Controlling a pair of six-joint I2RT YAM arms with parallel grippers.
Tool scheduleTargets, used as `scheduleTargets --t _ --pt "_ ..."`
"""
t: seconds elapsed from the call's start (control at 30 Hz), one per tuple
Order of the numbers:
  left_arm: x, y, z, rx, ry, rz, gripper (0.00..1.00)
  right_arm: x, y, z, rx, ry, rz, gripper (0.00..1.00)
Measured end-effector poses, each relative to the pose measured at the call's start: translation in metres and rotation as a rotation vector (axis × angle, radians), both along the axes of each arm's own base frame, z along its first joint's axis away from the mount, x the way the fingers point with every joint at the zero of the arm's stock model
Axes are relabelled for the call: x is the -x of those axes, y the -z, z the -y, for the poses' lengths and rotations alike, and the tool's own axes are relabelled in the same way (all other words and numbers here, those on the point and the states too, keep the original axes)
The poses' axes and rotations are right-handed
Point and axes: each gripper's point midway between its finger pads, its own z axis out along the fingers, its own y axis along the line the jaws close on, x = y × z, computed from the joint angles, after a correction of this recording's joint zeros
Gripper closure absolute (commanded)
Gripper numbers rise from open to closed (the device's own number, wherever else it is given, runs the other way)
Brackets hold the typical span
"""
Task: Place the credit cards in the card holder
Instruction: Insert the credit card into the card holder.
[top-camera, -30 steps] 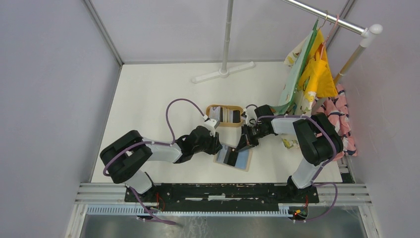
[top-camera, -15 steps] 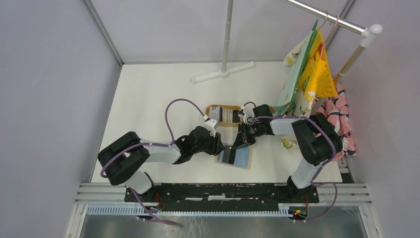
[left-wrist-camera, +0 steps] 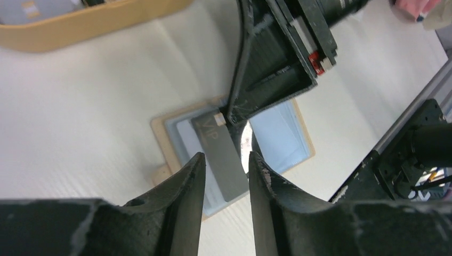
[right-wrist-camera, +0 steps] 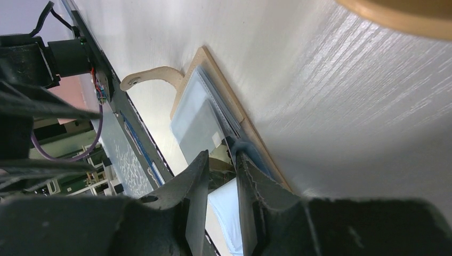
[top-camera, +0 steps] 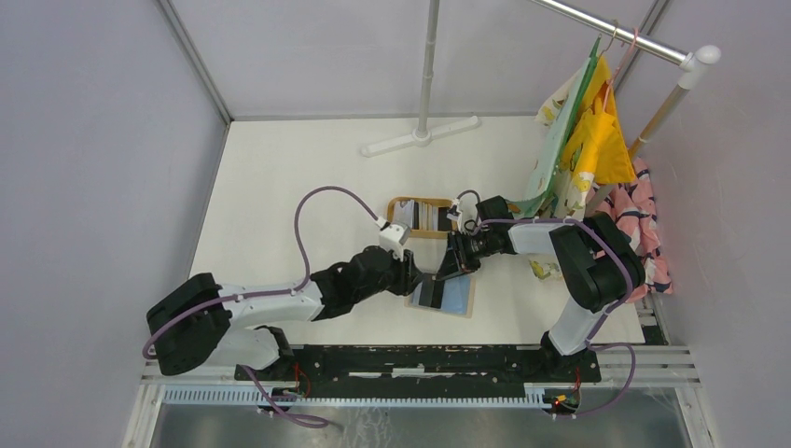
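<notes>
The card holder (top-camera: 459,301) lies open on the table, light blue lining up (left-wrist-camera: 277,133), tan rim showing (right-wrist-camera: 213,69). A grey credit card (left-wrist-camera: 216,141) marked VIP rests on its left half, dark in the top view (top-camera: 430,292). My left gripper (left-wrist-camera: 224,157) hovers open just above that card, one finger on each side, without touching it. My right gripper (right-wrist-camera: 219,160) stands slightly open at the wallet's far edge (top-camera: 446,268); its fingertips (left-wrist-camera: 240,101) meet the card's far end. More credit cards (top-camera: 431,217) lie in the wooden tray.
The oval wooden tray (top-camera: 399,203) stands just beyond the wallet (left-wrist-camera: 80,29). A white stand base (top-camera: 420,138) lies at the back. Hanging cloths (top-camera: 583,140) crowd the right side. The metal rail (top-camera: 420,359) runs along the near edge.
The right gripper's jaws have parted from shut and it has shifted a little left over the wallet. The left arm has risen, its gripper moving up over the card.
</notes>
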Motion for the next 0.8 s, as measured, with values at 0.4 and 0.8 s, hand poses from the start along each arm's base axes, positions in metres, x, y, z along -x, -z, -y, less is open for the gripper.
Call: scheduleTargets --t 0.4,0.8 --pt "0.035 0.024 0.063 -0.107 0.068 -0.029 0.88 -0.001 -0.001 0.000 0.000 -0.011 0.013 0.69" --pt "0.038 0.055 0.091 -0.262 0.025 -0.033 0.92 -0.001 -0.001 0.000 0.002 -0.017 0.019 0.69"
